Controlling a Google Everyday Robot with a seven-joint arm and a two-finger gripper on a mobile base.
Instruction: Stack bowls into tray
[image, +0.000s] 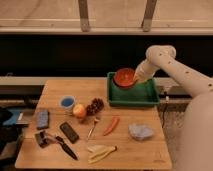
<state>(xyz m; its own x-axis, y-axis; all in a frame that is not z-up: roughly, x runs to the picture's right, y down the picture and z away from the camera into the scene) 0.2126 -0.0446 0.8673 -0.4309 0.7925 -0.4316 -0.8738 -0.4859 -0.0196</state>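
The orange-red bowl (124, 77) is at the back left part of the green tray (145, 96); I cannot tell if it touches the tray's floor. My gripper (135, 79) is at the bowl's right rim and is opening, with the white arm reaching in from the right. The purple bowl is out of view.
On the wooden table (135, 150) lie a white cup with blue inside (67, 102), an apple (79, 110), a dark red cluster (95, 105), a red pepper (111, 125), a banana (100, 151), a black bar (69, 132), a grey sponge (42, 119) and a crumpled grey cloth (140, 131).
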